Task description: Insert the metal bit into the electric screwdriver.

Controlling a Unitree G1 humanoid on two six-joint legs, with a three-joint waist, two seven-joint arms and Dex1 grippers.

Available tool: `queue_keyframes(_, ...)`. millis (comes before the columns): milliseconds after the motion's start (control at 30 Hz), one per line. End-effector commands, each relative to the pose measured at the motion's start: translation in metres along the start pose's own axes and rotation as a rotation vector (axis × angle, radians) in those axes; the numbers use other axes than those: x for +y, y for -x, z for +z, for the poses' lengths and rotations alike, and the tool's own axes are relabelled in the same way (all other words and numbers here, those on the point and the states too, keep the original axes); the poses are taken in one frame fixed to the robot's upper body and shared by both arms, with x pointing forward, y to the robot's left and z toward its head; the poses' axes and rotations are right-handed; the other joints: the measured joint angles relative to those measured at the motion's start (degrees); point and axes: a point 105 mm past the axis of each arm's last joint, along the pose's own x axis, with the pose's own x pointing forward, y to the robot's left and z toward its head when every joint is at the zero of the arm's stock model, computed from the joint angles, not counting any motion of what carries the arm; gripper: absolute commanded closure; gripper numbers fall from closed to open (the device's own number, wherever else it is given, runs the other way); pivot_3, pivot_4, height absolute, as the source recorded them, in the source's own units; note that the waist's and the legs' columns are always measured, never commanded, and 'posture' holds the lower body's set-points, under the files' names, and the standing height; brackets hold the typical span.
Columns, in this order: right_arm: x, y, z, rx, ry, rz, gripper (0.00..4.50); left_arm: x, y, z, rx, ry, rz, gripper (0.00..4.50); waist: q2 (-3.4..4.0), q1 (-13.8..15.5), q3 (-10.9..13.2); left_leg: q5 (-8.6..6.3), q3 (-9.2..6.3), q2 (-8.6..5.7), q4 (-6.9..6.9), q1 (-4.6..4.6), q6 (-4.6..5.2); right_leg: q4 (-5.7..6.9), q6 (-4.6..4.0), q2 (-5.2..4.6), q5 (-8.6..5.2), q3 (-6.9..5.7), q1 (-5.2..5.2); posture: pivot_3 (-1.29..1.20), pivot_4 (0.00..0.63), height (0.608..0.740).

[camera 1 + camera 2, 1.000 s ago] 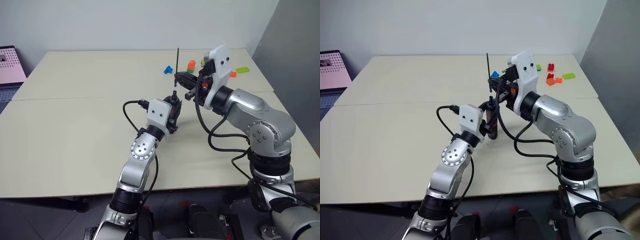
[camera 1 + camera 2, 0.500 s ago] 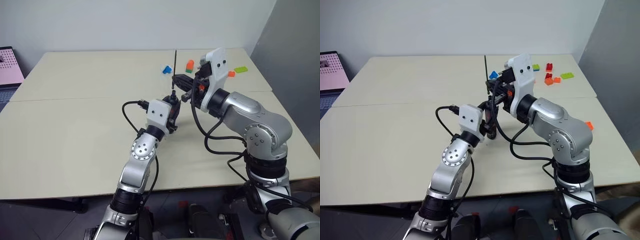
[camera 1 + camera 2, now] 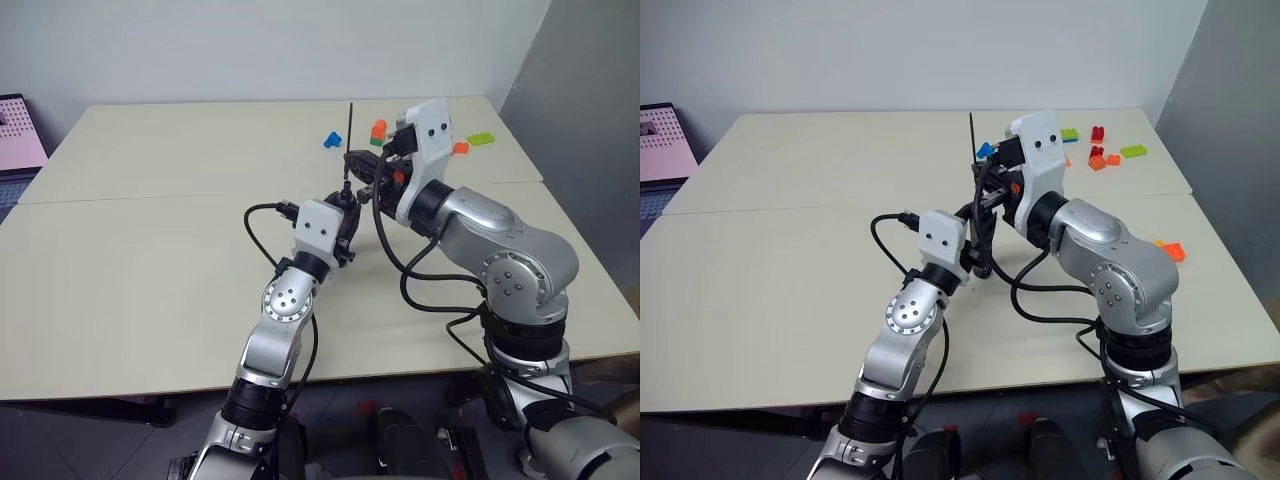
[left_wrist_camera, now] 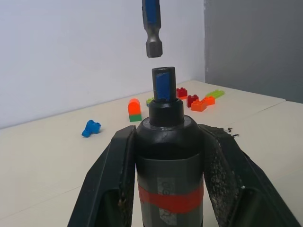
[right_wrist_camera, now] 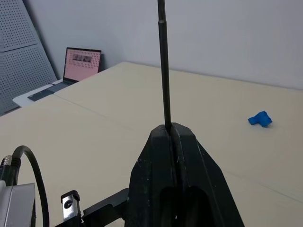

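Note:
The electric screwdriver [image 4: 168, 156], dark with a red band, stands upright with my left gripper [image 4: 168, 135] shut on its body. Its narrow tip [image 4: 163, 87] points up. Straight above the tip, with a small gap between them, hangs the lower end of the metal bit [image 4: 151, 28]. My right gripper [image 5: 173, 132] is shut on the bit [image 5: 164, 61], a thin dark rod that rises upright out of the closed fingers. In the left eye view both grippers meet above the table's middle, the right gripper [image 3: 360, 160] just over the left gripper [image 3: 343, 215].
Coloured toy bricks lie at the table's back right: a blue one [image 3: 332, 139], an orange-and-green one [image 3: 378, 129], a flat green one [image 3: 482, 139]. Another orange brick [image 3: 1171, 250] lies near the right edge. A laptop [image 3: 18, 130] stands beyond the left edge.
The right arm's elbow has drawn in a little. Both grippers keep their places, the bit still held above the screwdriver's tip.

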Motion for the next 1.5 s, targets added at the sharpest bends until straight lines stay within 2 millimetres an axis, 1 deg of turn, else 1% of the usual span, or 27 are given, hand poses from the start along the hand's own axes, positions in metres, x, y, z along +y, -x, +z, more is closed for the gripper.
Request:
queue_keyframes(33, 0.001, 0.006, 0.010, -0.050, 0.011, -0.007, 4.50, 0.005, 0.001, 0.004, -0.017, -0.022, 0.031, 2.86, 0.00, 0.0, 0.0, 0.00, 0.00, 0.00, 0.00, 0.00, 0.00, 0.00, 0.00, 0.00, 0.00, 0.00, 0.00, 0.00, 0.150, 0.740)
queue_keyframes(400, -0.005, 0.008, 0.015, -0.061, 0.020, -0.024, 4.50, 0.004, 0.002, 0.004, -0.015, -0.018, 0.032, 2.86, 0.00, -0.1, 0.0, 0.00, -0.01, 0.00, -0.01, 0.00, 0.00, -0.01, 0.00, 0.00, 0.00, -0.01, 0.00, 0.00, 0.150, 0.740)
queue_keyframes(633, 0.000, 0.007, 0.012, -0.055, 0.001, 0.004, 4.50, 0.003, 0.002, 0.003, -0.012, -0.015, 0.025, 2.86, 0.00, -0.1, 0.0, 0.00, -0.01, 0.00, 0.00, 0.00, 0.00, -0.01, 0.00, 0.00, 0.00, -0.01, 0.00, 0.00, 0.150, 0.740)
queue_keyframes(1033, -0.001, 0.007, 0.003, -0.021, 0.005, -0.002, 4.50, 0.002, 0.003, 0.002, -0.011, -0.012, 0.028, 2.86, 0.00, -0.1, 0.0, 0.00, -0.02, 0.00, 0.00, 0.00, 0.00, -0.02, 0.00, 0.00, 0.00, -0.01, 0.00, 0.00, 0.150, 0.740)
queue_keyframes(1167, 0.002, 0.008, 0.004, -0.016, 0.004, 0.013, 4.50, 0.002, 0.004, 0.002, -0.011, -0.011, 0.027, 2.86, 0.00, -0.1, 0.0, 0.00, -0.02, 0.00, 0.00, 0.00, 0.00, -0.03, 0.00, 0.00, 0.00, -0.01, 0.00, 0.00, 0.150, 0.740)
queue_keyframes(1333, 0.012, 0.009, 0.003, -0.007, 0.013, 0.069, 4.50, 0.002, 0.004, 0.001, -0.007, -0.011, 0.026, 2.86, 0.00, -0.1, 0.0, 0.00, -0.02, 0.00, -0.01, 0.00, 0.00, -0.03, 0.00, 0.00, 0.00, -0.01, 0.00, 0.00, 0.150, 0.740)
queue_keyframes(1500, 0.014, 0.010, 0.001, -0.001, 0.016, 0.084, 4.50, 0.001, 0.004, 0.001, -0.006, -0.010, 0.024, 2.86, 0.00, -0.1, 0.0, 0.00, -0.02, 0.00, -0.01, 0.00, 0.00, -0.03, 0.00, 0.00, 0.00, -0.02, 0.00, 0.00, 0.150, 0.740)
